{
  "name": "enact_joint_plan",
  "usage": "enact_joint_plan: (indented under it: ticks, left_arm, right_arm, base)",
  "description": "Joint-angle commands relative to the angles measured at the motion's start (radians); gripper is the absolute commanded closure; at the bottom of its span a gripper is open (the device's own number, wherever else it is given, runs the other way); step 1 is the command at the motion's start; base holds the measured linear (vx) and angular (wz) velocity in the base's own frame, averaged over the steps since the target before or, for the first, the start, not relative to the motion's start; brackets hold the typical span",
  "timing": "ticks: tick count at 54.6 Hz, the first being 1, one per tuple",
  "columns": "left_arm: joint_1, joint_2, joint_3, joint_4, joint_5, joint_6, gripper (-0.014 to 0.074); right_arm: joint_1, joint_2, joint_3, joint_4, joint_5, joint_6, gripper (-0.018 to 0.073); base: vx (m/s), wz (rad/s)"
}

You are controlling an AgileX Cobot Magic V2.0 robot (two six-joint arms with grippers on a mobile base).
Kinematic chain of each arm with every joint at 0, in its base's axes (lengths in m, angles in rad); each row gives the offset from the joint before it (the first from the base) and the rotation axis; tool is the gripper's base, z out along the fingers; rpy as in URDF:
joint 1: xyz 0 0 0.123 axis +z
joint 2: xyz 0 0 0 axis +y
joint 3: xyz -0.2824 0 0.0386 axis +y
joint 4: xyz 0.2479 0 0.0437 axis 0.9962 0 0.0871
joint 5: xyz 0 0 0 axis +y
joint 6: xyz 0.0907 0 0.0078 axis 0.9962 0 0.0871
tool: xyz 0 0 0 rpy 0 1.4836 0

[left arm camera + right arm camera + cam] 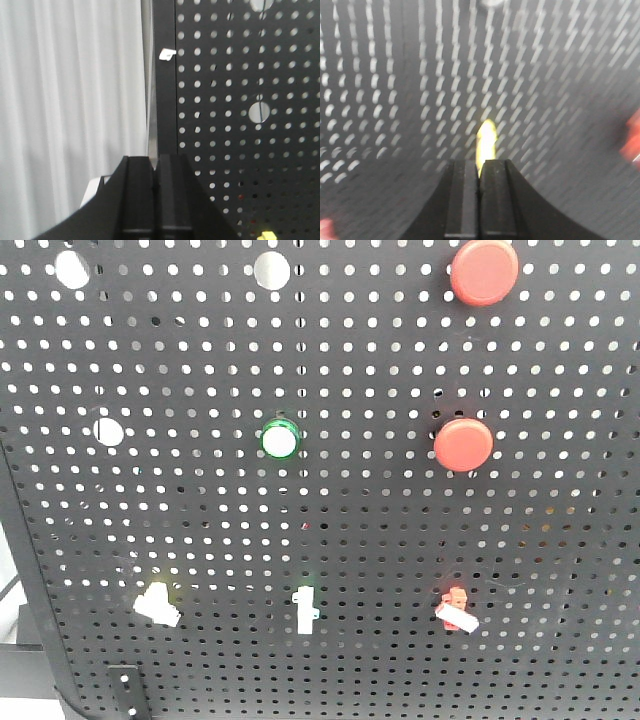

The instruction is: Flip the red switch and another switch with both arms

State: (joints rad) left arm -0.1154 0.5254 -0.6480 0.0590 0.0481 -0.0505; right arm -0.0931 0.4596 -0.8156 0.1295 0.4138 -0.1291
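Backlight glows through the pegboard [372, 502]; right wrist view motion-smeared.

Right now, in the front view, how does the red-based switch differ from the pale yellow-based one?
The red switch sits at the bottom row's right end, the yellow switch at its left. The red switch's base is red, the yellow switch's pale yellow. Both carry short white levers.

On my front camera the black pegboard [200, 510] carries everything. At right sit an upper red push button [484, 272] and a lower red push button [463, 444]; a green-ringed button [280, 440] is mid-board. Along the bottom row I see a pale yellow switch [158, 602], slim white toggle [306, 608] and red switch [456, 610].
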Motion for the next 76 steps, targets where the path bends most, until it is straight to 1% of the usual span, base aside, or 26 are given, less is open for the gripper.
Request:
enact_joint_plan:
  ticks: [1, 4, 8, 15, 20, 25, 28, 37, 49, 64, 71, 76]
  left_arm:
    - [-0.004, 0.026, -0.04, -0.003, -0.074, -0.012, 0.0594]
    - [-0.026, 0.033, -0.04, -0.004, -0.06, -0.012, 0.0594]
    - [-0.076, 0.057, -0.04, -0.005, -0.039, -0.011, 0.0594]
    - [-0.203, 0.134, -0.039, -0.002, -0.042, -0.006, 0.0594]
    - [-0.289, 0.211, -0.039, -0.001, -0.07, 0.011, 0.0594]
    - [-0.326, 0.279, -0.039, 0.002, -0.095, 0.059, 0.0594]
    - [-0.328, 0.319, -0.039, -0.001, -0.106, 0.066, 0.0594]
    - [-0.3, 0.415, -0.039, 0.001, -0.127, 0.071, 0.0594]
    - [-0.262, 0.503, -0.044, -0.002, -0.203, 0.065, 0.0594]
    - [-0.261, 0.523, -0.128, -0.003, -0.161, 0.06, 0.0594]
    - [-0.267, 0.526, -0.132, -0.002, -0.144, 0.045, 0.0594]
    - [-0.266, 0.537, -0.132, -0.002, -0.145, 0.05, 0.0594]
  right_arm:
    - [0.0, 0.014, -0.034, 0.069, -0.062, -0.002, 0.0566]
    - [0.0, 0.014, -0.034, 0.097, -0.045, -0.002, 0.0566]
    - [0.0, 0.014, -0.034, 0.107, -0.029, -0.002, 0.0566]
    - [0.0, 0.014, -0.034, 0.107, -0.014, -0.002, 0.0566]
    - [0.0, 0.014, -0.034, 0.106, -0.006, -0.002, 0.0566]
    - [0.0, 0.014, -0.034, 0.104, -0.004, -0.007, 0.0566]
    - [0.0, 0.014, -0.034, 0.103, -0.003, -0.007, 0.0566]
    - [0.0, 0.014, -0.034, 0.1, 0.004, -0.01, 0.0566]
    - [0.0, 0.014, -0.034, 0.099, 0.021, -0.01, 0.0566]
    - [0.0, 0.014, -0.032, 0.099, 0.04, -0.01, 0.0566]
    - [0.0, 0.017, -0.032, 0.099, 0.046, -0.01, 0.0566]
    - [0.0, 0.018, -0.032, 0.099, 0.046, -0.01, 0.0566]
  base:
    - [0.0, 0.0]
    - [0.0, 0.0]
    - [0.0, 0.0]
    - [0.0, 0.0]
    - [0.0, 0.0]
    - [0.0, 0.0]
    - [0.0, 0.0]
    - [0.0, 0.0]
    - [0.0, 0.0]
    - [0.0, 0.0]
    - [0.0, 0.0]
    - [0.0, 0.0]
